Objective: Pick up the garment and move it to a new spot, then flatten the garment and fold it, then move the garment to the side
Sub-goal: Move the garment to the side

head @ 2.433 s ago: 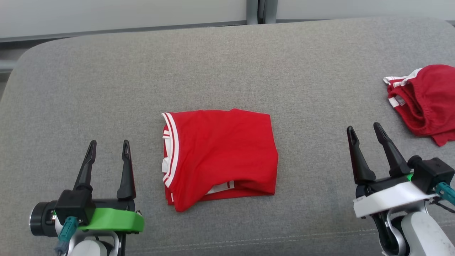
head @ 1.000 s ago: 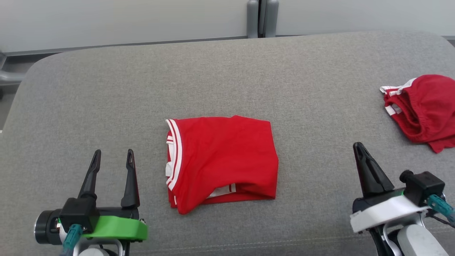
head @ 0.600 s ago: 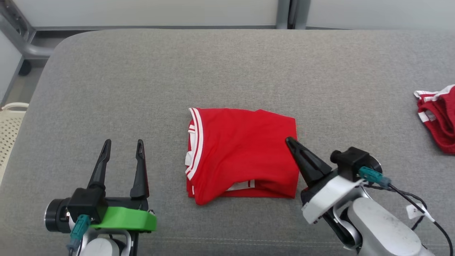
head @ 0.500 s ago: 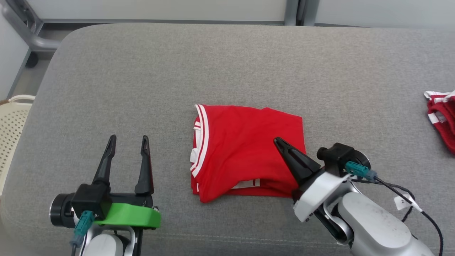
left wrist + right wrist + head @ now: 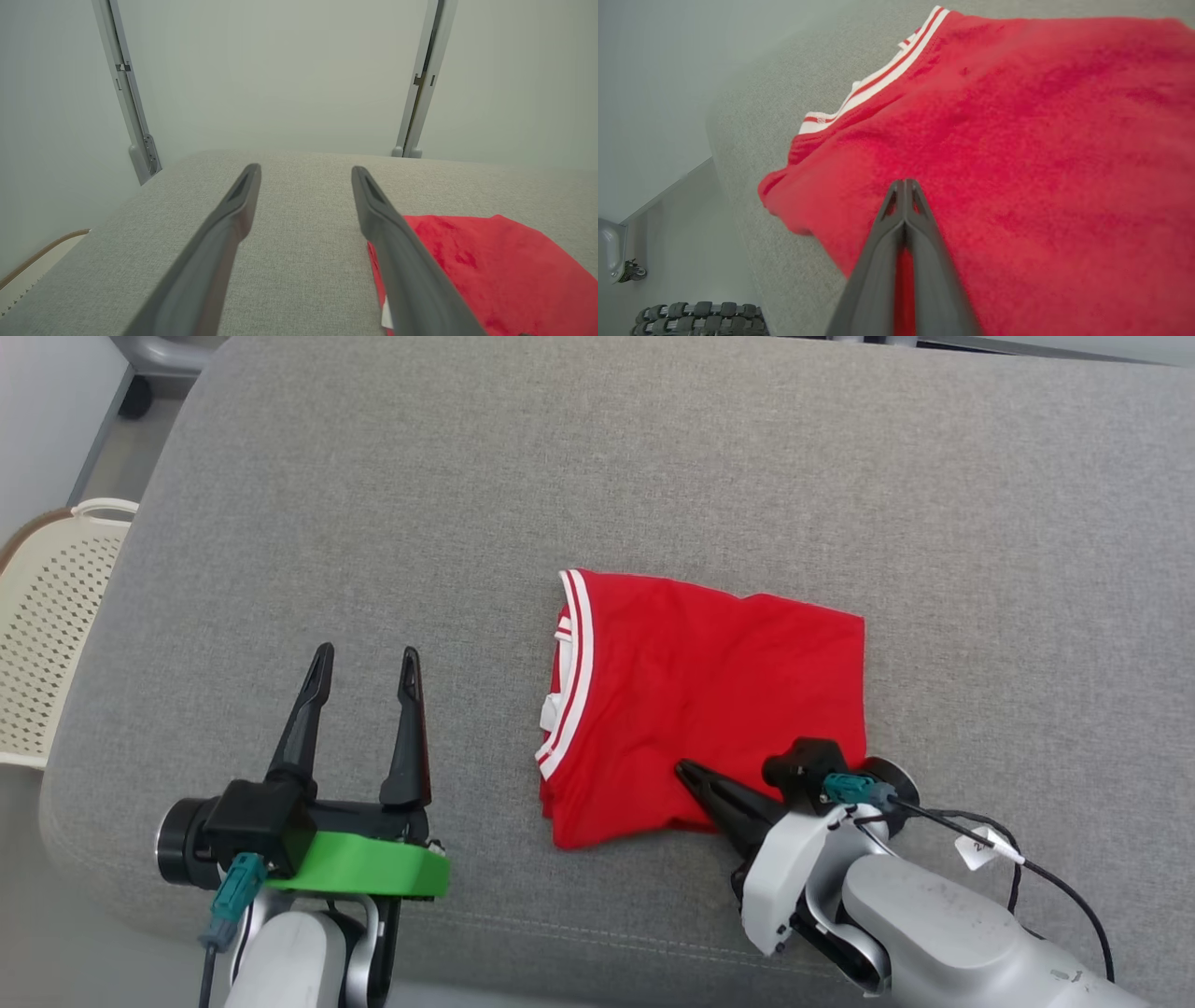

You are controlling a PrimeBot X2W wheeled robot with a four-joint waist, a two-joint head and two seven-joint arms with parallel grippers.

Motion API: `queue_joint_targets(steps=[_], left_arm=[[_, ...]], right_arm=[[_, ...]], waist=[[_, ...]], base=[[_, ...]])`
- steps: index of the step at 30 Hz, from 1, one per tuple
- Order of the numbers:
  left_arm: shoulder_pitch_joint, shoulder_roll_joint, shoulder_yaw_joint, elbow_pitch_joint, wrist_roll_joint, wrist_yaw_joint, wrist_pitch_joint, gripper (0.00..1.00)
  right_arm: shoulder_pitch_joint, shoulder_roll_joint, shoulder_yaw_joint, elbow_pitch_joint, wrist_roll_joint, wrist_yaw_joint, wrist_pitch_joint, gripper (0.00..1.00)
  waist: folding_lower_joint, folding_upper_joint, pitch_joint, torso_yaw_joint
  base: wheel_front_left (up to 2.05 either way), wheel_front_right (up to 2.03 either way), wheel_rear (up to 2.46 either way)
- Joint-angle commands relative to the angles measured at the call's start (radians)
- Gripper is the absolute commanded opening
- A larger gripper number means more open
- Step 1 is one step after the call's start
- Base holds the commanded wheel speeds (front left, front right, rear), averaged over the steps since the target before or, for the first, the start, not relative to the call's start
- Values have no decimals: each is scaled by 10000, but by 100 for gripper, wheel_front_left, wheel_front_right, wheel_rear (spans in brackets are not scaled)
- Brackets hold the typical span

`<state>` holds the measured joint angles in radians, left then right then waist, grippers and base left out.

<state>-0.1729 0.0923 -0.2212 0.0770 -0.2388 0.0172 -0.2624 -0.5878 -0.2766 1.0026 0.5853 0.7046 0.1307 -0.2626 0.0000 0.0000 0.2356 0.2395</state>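
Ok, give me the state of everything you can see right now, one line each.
Red garment: folded, lying flat on the grey cushion.
Left gripper: open, empty, beside the garment.
Right gripper: shut, tips over the garment's near edge.
Basket: beside the cushion's left end, contents unseen.

You can identify the left gripper [image 5: 365, 651] by its green wrist collar [image 5: 369, 870]; the right gripper [image 5: 683, 767] carries a white wrist collar [image 5: 782, 882]. Both have long, tapered dark fingers, a black camera block [image 5: 250, 814] and a teal connector [image 5: 233, 889]. On the pale grey right forearm [image 5: 943, 938], note the black cable [image 5: 1060, 889] with its white tag [image 5: 980, 847].
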Motion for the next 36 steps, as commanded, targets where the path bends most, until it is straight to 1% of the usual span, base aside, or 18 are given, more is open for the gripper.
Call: queue_joint_targets(steps=[1,4,7,12,17,28,34,36], left_arm=[[-133,-50,84,57,83,-68,-29,100],[-174,-105,129,89,157,-121,-29,100],[-191,-148,190,91,233,-164,-30,100],[-152,-203,299,96,301,-215,-30,100],[43,-248,465,100,350,-232,-30,100],[359,-46,783,80,575,-317,-27,100],[483,88,993,125,571,-258,-17,100],[576,116,1024,156,564,-258,-18,100]], right_arm=[[-68,-66,331,132,235,-1,-15,0],[-9,-142,472,171,456,-1,-13,0],[128,-162,260,60,520,-3,-13,0],[395,-145,-597,-284,134,-3,-15,0],[1102,-33,-2286,-1225,-429,-3,-15,0],[3173,503,-6247,-4416,-2110,-1,-13,0],[3985,708,-7414,-5351,-2691,-1,-15,0],[4235,815,-7677,-5501,-2624,-1,-15,0]], waist=[[0,0,112,6],[0,0,152,-45],[0,0,159,-105],[0,0,112,-184],[0,0,-48,-375],[0,0,-553,-1294],[0,0,-839,-1857],[0,0,-968,-1991]], base=[[0,0,0],[0,0,0],[0,0,0],[0,0,0],[0,0,0],[0,0,0],[0,0,0],[0,0,0]])
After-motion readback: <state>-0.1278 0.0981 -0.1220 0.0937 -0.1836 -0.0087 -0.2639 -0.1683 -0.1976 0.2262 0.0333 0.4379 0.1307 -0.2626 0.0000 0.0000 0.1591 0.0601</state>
